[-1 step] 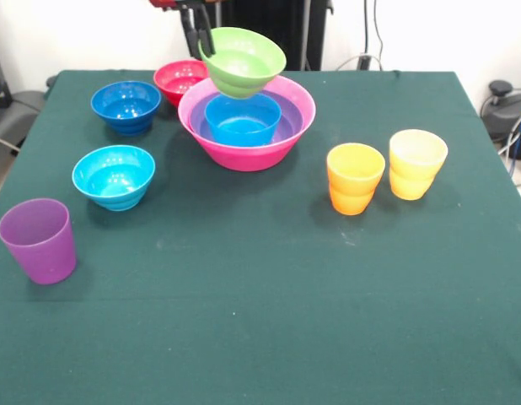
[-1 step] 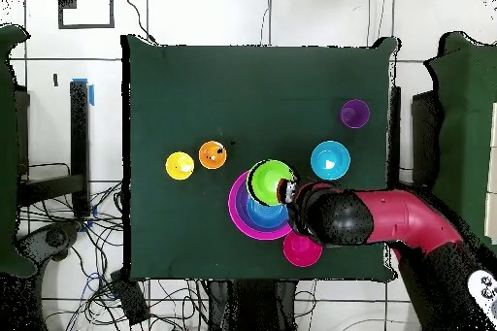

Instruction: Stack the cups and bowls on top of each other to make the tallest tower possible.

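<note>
The gripper (image 1: 203, 40) comes down at the far side of the table (image 1: 260, 337) and pinches the rim of the lime green bowl (image 1: 243, 62), one finger inside the wall and one outside. The bowl hangs tilted in the air, its mouth tipped toward the camera, over the near left rim of the hot-pink bowl (image 1: 246, 150) and clear of it.

That hot-pink bowl is the base of the tower (image 1: 244, 126): the purple bowl (image 1: 286, 126) sits nested in it, and the mid blue bowl (image 1: 242, 118) sits upright inside the purple one (three pieces so far, all nested rather than piled high).

Just behind and to the left of the tower, the small red-pink bowl (image 1: 178, 80) stands close against the hot-pink rim, partly hidden by the lifted green bowl and the gripper. The dark blue bowl (image 1: 126, 106) stands beside it, further left, and the cyan bowl (image 1: 114, 176) lies nearer the camera, apart from both. The purple cup (image 1: 39, 240) stands alone near the left edge.

To the right of the tower, well apart from it, the orange cup (image 1: 355, 178) and the yellow cup (image 1: 416, 164) stand upright just beside each other.

In the overhead view the arm (image 2: 388, 218) reaches across the red-pink bowl (image 2: 302, 248), covering part of it, with the green bowl (image 2: 270, 182) overlapping the tower's edge.
</note>
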`<control>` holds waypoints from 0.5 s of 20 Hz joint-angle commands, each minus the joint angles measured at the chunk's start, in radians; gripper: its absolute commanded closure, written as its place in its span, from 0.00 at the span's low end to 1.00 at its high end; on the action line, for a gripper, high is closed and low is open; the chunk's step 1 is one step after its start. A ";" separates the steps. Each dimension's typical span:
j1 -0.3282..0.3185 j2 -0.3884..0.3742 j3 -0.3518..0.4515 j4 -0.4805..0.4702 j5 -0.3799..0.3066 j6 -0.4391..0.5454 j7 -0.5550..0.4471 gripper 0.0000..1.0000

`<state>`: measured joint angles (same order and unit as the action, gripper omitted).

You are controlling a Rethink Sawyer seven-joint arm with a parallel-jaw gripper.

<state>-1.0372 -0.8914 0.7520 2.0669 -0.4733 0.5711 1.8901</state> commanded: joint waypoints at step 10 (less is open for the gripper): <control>0.011 -0.006 0.003 0.109 -0.187 -0.077 -0.092 1.00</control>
<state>-1.0614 -0.9116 0.7521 2.1046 -0.5369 0.5533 1.8901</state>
